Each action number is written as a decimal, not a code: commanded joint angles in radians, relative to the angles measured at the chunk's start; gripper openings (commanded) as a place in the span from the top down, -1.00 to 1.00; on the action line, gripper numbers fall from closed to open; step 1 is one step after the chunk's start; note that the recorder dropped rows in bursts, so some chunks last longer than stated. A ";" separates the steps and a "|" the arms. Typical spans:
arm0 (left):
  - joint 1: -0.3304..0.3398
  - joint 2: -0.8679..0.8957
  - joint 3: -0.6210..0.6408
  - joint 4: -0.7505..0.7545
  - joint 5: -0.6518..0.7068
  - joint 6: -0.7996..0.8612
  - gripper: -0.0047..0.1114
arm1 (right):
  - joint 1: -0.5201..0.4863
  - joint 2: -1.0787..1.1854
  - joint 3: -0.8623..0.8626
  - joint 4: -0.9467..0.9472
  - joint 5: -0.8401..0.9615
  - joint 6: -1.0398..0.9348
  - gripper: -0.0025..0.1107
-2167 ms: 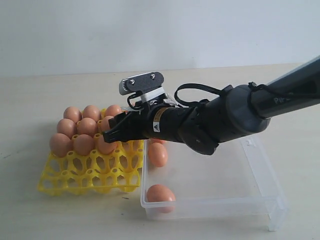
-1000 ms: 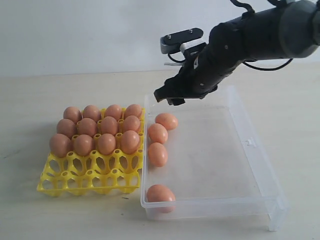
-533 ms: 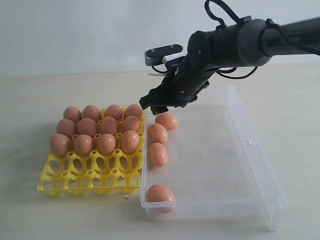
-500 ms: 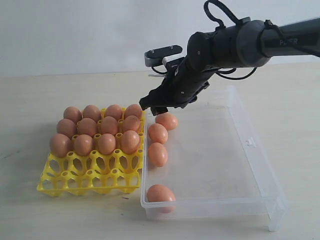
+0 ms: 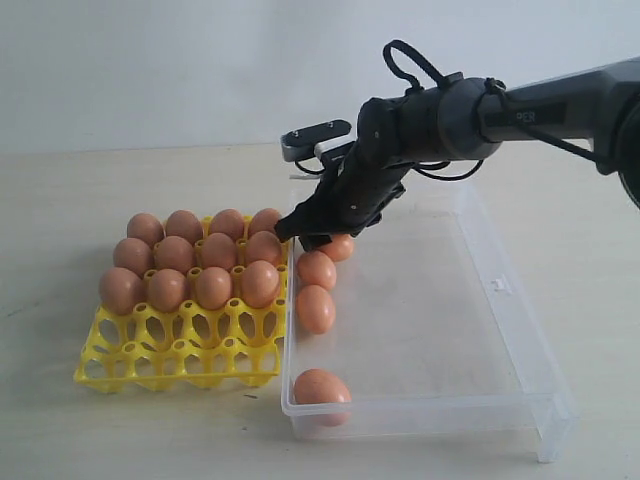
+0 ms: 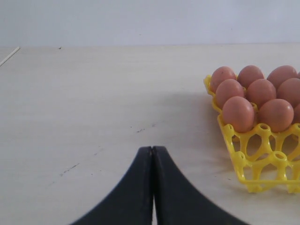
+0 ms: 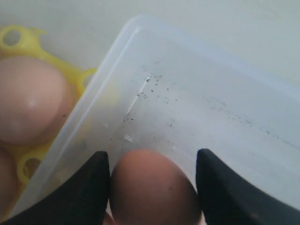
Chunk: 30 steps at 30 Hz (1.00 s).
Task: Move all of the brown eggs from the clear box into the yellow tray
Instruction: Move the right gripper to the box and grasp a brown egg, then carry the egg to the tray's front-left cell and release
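The right end effector [image 5: 309, 238] has come down. A second ago it hung high over the far wall of the clear box [image 5: 505, 292]; half a second ago it was just above the eggs; now its tips sit at the uppermost egg [image 5: 341, 248] of the column along the box's left wall, near the centre of the frame. The right wrist view shows the dark fingers [image 7: 86, 192] standing apart on either side of that egg [image 7: 154, 187], close to it but not plainly pressing, and the egg rests on the box floor. So I'd call it open and closing in, holding nothing yet.

Nothing else has shifted since then. Twelve brown eggs [image 5: 190, 262] fill the upper three rows of the yellow tray [image 5: 180, 350] at left, the two lowest rows of cups bare. Four remain in the box, the last one [image 5: 321, 388] in its lower left corner.

The left end effector [image 6: 152, 154] is pressed shut, empty, over bare surface [image 6: 84, 108] beside the tray.

By my reckoning, this is the thirteenth pick just beginning.
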 commanded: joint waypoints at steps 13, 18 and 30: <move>-0.009 -0.006 -0.004 -0.006 -0.012 -0.002 0.92 | -0.014 -0.224 0.074 0.028 -0.037 -0.004 0.96; -0.009 -0.006 -0.004 -0.006 -0.012 -0.002 0.92 | 0.071 -0.388 0.273 0.070 -0.329 -0.010 0.96; -0.009 -0.006 -0.004 -0.006 -0.012 -0.002 0.92 | 0.366 -0.269 0.414 -0.586 -0.906 0.803 0.96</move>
